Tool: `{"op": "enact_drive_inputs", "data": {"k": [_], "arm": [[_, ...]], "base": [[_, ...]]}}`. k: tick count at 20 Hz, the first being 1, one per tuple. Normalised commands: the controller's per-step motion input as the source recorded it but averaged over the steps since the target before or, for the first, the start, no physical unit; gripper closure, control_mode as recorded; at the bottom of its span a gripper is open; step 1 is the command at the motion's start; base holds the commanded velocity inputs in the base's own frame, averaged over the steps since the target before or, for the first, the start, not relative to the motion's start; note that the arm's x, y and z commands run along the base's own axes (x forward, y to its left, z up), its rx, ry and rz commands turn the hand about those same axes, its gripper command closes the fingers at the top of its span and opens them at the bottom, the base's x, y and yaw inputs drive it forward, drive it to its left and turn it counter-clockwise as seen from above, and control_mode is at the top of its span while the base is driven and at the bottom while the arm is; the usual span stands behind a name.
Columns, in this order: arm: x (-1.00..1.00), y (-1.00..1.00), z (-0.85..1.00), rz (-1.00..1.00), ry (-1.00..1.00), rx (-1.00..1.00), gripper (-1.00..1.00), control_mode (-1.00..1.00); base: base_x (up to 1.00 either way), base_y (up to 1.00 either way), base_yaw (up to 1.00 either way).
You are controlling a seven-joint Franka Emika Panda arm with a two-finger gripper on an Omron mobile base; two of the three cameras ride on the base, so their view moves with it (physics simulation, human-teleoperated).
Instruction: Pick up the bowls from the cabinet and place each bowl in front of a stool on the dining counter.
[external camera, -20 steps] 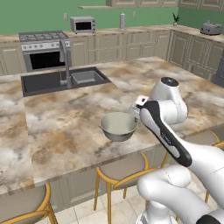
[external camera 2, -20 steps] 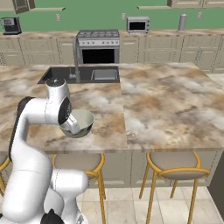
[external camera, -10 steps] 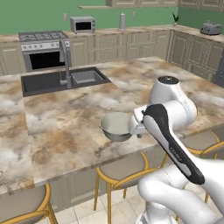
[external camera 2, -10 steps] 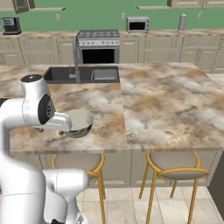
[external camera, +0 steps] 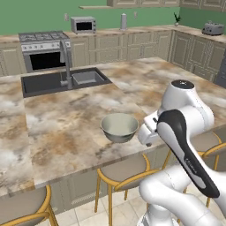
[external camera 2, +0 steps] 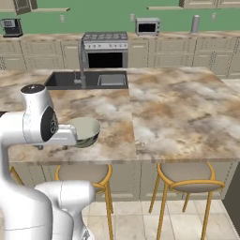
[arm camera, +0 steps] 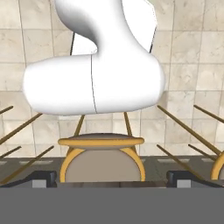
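One bowl (external camera: 119, 127) (external camera 2: 84, 131), cream inside and grey-green outside, stands upright on the dining counter (external camera: 66, 132) (external camera 2: 178, 117) close to its front edge. A stool (external camera: 126, 170) (external camera 2: 84, 173) (arm camera: 101, 157) with a taupe seat and yellow frame is tucked right under that spot. My gripper (arm camera: 112, 178) is open and holds nothing. Its dark fingertips (arm camera: 43, 177) point down past the counter edge at the stool and the tiled floor. The hand (external camera: 148, 129) (external camera 2: 64, 137) hangs just beside the bowl, apart from it. The cabinet is out of view.
A dark sink (external camera: 62, 81) (external camera 2: 86, 79) with a steel tap (external camera: 66, 62) lies at the counter's far side. Another stool (external camera 2: 190, 173) stands to the right, and one more (external camera: 22, 212) to the left. Stove (external camera 2: 105, 47) and microwave (external camera 2: 146, 26) line the back wall.
The hand has drawn back from the bowl's rim towards my base and turned down over the counter edge. The bowl stays where it was on the counter.
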Motion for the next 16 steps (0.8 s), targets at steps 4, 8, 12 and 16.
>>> {"op": "enact_drive_inputs", "data": {"k": [4, 8, 12, 16], "arm": [[0.0, 0.0, 0.0, 0.0, 0.0, 0.0, -1.0, -1.0], [-0.01, 0.0, 0.0, 0.0, 0.0, 0.0, -1.0, -1.0], [-0.15, 0.02, -0.03, 0.0, 0.0, 0.0, -1.0, -1.0], [-0.31, 0.17, -0.04, 0.0, 0.0, 0.0, -1.0, 1.0]], "base": [[0.0, 0.0, 0.0], [0.0, 0.0, 0.0], [0.0, 0.0, 0.0], [-0.32, 0.25, 0.0]]}}
